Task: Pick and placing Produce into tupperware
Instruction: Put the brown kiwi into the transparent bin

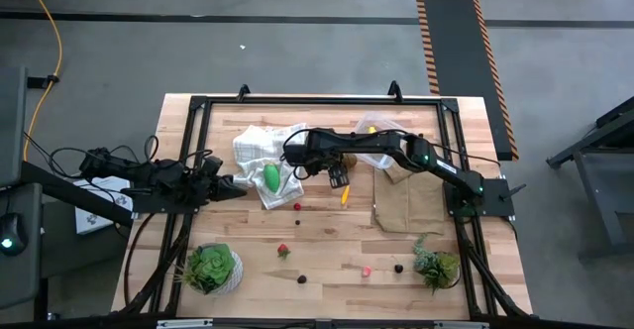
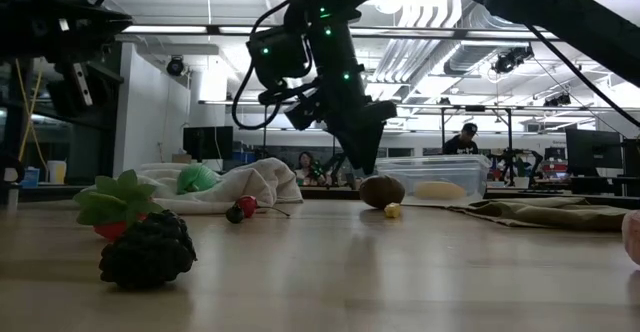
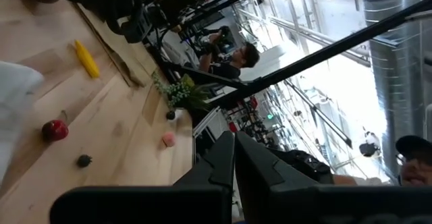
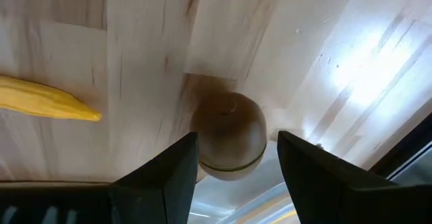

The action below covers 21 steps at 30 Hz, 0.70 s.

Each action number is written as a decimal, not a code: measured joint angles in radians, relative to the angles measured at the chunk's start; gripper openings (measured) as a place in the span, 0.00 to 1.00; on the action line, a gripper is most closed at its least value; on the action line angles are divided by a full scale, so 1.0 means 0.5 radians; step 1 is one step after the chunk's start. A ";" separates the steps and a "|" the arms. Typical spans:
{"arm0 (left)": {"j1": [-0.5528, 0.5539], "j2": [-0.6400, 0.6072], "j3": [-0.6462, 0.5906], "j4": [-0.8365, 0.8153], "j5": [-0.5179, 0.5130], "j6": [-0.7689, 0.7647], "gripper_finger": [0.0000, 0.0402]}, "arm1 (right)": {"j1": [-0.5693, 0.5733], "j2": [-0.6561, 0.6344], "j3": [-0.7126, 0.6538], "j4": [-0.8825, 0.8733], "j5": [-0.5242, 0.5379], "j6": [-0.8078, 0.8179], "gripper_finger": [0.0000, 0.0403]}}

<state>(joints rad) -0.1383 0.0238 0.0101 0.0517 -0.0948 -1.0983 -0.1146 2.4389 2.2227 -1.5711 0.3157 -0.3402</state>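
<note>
My right gripper [image 1: 338,177] hangs open over the table's middle, pointing down. Its fingers are still above the brown kiwi-like ball [image 4: 228,144], which rests on the wood [image 2: 382,190]. The small orange-yellow piece [image 4: 47,101] lies beside it [image 1: 345,196]. The clear tupperware [image 2: 430,177] stands behind, toward the far edge, with the yellow banana [image 2: 440,189] inside. The green oval [image 1: 270,176] lies on the white checked cloth. My left gripper [image 3: 234,151] is shut, level at the table's left by that cloth [image 1: 236,185]. My right gripper comes at the kiwi-like ball from above, both fingertips still higher than it. The ball sits on the table.
A flat brown cloth [image 1: 411,205] lies right of the middle. Two potted plants [image 1: 210,268] [image 1: 436,266] stand at the near corners. Small red and dark berries [image 1: 297,206] [image 1: 301,278] [image 1: 398,267], a strawberry [image 1: 283,251] and a pink piece [image 1: 366,270] are scattered on the near half.
</note>
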 joint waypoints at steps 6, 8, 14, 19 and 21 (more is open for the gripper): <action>0.000 0.000 0.000 -0.001 -0.001 0.005 0.01 | 0.000 -0.001 0.000 0.001 -0.004 -0.003 0.48; 0.000 0.000 0.000 -0.001 -0.001 0.005 0.01 | 0.000 -0.001 0.000 0.001 -0.004 -0.003 0.48; 0.000 0.000 0.000 -0.002 -0.002 0.006 0.01 | 0.003 -0.001 0.000 0.001 -0.008 -0.005 0.48; 0.000 0.000 0.000 -0.002 -0.004 0.007 0.01 | 0.003 -0.001 0.000 0.002 -0.008 -0.018 0.48; 0.000 0.000 0.000 -0.002 -0.004 0.008 0.01 | 0.002 -0.001 0.000 0.018 -0.008 -0.017 0.48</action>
<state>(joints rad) -0.1383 0.0238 0.0101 0.0505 -0.0968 -1.0943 -0.1135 2.4386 2.2227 -1.5619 0.3119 -0.3489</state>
